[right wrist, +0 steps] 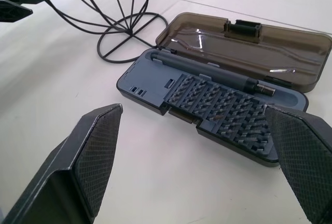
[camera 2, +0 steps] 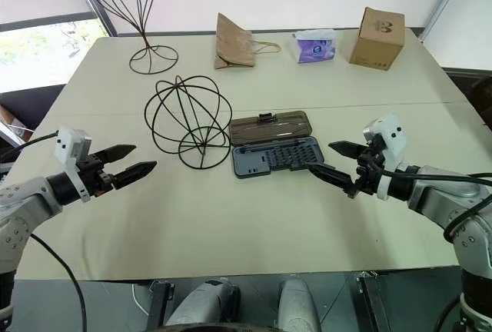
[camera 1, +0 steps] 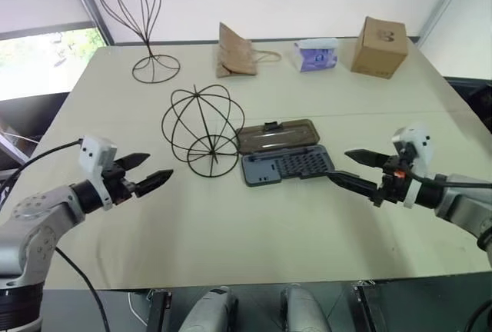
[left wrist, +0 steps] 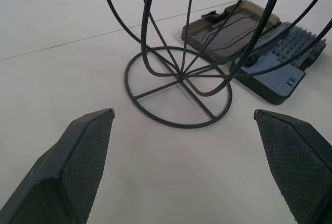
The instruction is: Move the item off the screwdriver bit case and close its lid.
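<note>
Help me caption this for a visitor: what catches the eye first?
A black wire ball stands mid-table, its ring base beside an open bit case whose brown lid lies flat behind it. Both open grippers, left and right, hover on either side.

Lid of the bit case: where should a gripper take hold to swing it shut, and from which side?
Judging by its pose, the far long edge near the black latch tab. The lid lies open flat behind the bit case, hinged along their shared edge, so the free edge gives most leverage. The open right gripper is nearest; the wire sphere stands beside the other end.
</note>
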